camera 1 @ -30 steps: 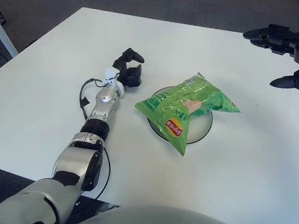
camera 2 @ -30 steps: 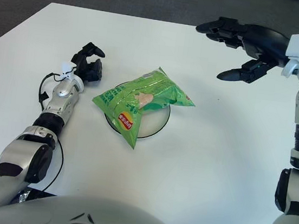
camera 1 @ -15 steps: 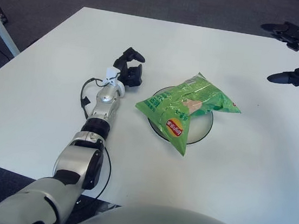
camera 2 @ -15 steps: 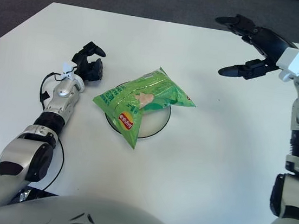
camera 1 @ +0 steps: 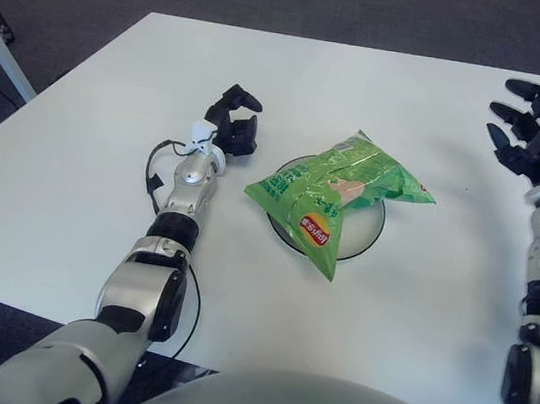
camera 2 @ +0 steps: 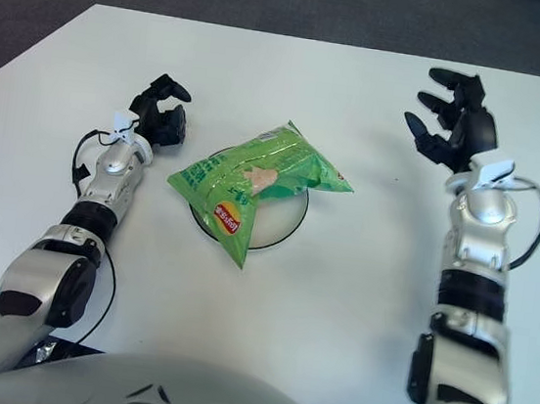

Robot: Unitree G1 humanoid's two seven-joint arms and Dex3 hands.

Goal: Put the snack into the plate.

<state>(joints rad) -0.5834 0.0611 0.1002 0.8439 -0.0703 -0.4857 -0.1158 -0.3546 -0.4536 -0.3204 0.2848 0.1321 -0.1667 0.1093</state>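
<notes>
A white table (camera 1: pixel 81 139) is seen from above, with a robot arm reaching in from each side.

On the left, the left arm (camera 1: pixel 183 201) is stretched forward across the tabletop. The left hand (camera 1: pixel 233 124) is shown at its far end, its dark fingers curled loosely inward and nothing held between them. Whether the hand touches the table cannot be told. A thin black cable (camera 1: pixel 154 168) is looped beside the wrist.

Just to the right of the left hand, a round plate (camera 1: pixel 362 235) is set on the table. A green snack bag (camera 1: pixel 335 190) is laid across the plate, covering most of it. The bag is tilted, with one corner pointing toward the near edge of the table and hanging past the plate's rim, and the opposite end pointing to the right. A red and yellow logo (camera 1: pixel 314 227) is printed near the lower corner. The bag is touched by neither hand.

Well to the right of the bag, the right hand (camera 2: pixel 455 119) is held at the end of the upright right forearm (camera 2: pixel 477 237). Its dark fingers (camera 2: pixel 441 77) are spread wide and released, with nothing grasped. The hand is kept clear of the plate, with bare tabletop seen between them.
</notes>
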